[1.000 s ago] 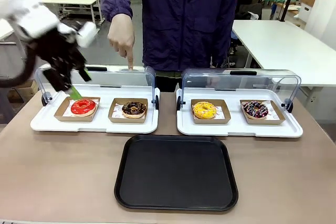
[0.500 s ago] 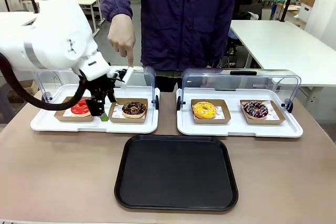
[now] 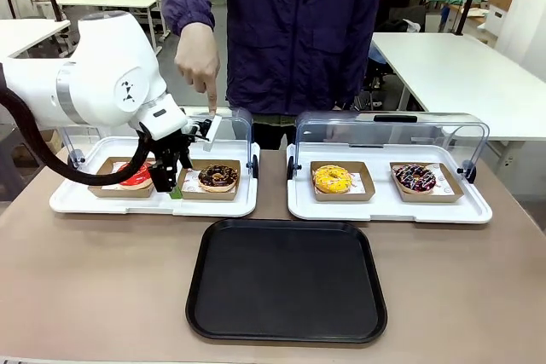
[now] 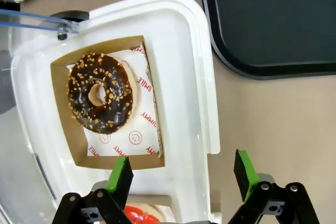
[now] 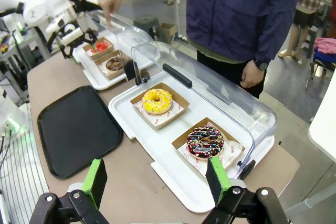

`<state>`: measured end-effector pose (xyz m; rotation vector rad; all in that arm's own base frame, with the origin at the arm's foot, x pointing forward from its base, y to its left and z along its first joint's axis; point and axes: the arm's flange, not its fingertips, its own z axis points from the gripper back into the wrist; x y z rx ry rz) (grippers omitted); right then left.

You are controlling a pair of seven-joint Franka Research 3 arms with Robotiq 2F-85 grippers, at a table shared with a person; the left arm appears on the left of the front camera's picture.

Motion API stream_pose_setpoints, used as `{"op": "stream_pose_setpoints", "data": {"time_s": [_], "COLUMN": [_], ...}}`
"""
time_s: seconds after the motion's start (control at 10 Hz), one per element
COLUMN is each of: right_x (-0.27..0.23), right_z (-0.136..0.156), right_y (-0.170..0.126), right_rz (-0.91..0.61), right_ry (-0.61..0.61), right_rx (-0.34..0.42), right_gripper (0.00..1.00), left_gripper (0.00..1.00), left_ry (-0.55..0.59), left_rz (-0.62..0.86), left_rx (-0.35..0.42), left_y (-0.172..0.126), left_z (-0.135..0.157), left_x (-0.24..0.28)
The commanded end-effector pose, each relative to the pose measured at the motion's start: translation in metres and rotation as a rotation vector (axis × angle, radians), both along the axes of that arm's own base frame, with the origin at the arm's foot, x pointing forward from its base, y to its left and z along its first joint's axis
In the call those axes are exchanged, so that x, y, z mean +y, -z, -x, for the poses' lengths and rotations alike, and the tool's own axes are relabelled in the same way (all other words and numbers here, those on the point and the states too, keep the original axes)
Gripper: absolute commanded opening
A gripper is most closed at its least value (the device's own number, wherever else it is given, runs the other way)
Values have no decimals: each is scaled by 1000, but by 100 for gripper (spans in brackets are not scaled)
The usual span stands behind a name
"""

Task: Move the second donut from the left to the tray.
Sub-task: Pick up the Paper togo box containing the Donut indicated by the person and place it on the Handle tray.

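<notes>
So here's where we're at. The left gripper (image 3: pixel 171 182) is down at the left-hand white tray (image 3: pixel 153 203), in the gap between the red-glazed donut (image 3: pixel 136 178) and the second donut from the left (image 3: pixel 218 176). Its jaws are spread wide with nothing in them.

From the left wrist camera, the left gripper (image 4: pixel 182 171) has one green pad over the edge of the brown cardboard holder (image 4: pixel 58 108). The other pad is out past the white tray's rim, over the bare tabletop. We honestly can't tell from these angles whether that pad is touching the holder or just floating above it.

The chocolate donut with tan crumbs (image 4: pixel 100 98) sits in its holder on the white paper (image 4: pixel 143 124), well off to one side of the gap between the pads. So it isn't lined up between the fingers.

The black tray (image 3: pixel 286 280) lies on the table just in front of the two white trays, with nothing on it. The person's hand (image 3: pixel 198 57) hangs over the clear lid behind that donut, with a finger pointing down.

The right gripper (image 5: pixel 157 178) is also wide open and holding nothing. It's looking down on the other white tray (image 5: pixel 173 182), which holds the yellow donut (image 5: pixel 157 100) and the sprinkled one (image 5: pixel 205 141).
</notes>
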<state>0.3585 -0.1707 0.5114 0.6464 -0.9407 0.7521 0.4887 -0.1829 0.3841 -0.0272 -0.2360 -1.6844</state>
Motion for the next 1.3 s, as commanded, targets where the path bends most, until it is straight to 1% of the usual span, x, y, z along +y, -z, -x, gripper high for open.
{"op": "stream_pose_setpoints", "data": {"time_s": [0.0,0.1,0.2,0.3,0.4,1.2], "right_x": [0,0,0,0,0,0], "right_z": [-3,-3,-3,-3,-3,-3], "right_y": [-1,-1,-1,-1,-1,-1], "right_rz": [-14,-14,-14,-14,-14,-14], "right_ry": [-7,-7,-7,-7,-7,-7], "right_rx": [-39,-39,-39,-39,-39,-39], "right_gripper": [100,100,100,100,100,100], "left_gripper": [100,100,100,100,100,100], "left_ry": [-4,-55,-40,-74,-80,-66], "left_rz": [0,-6,-15,-29,-31,-26], "left_rx": [0,-51,-39,-65,-76,-108], "left_y": [1,9,16,20,22,57], "left_z": [-1,3,-2,-7,-11,-39], "left_x": [2,9,5,3,4,7]}}
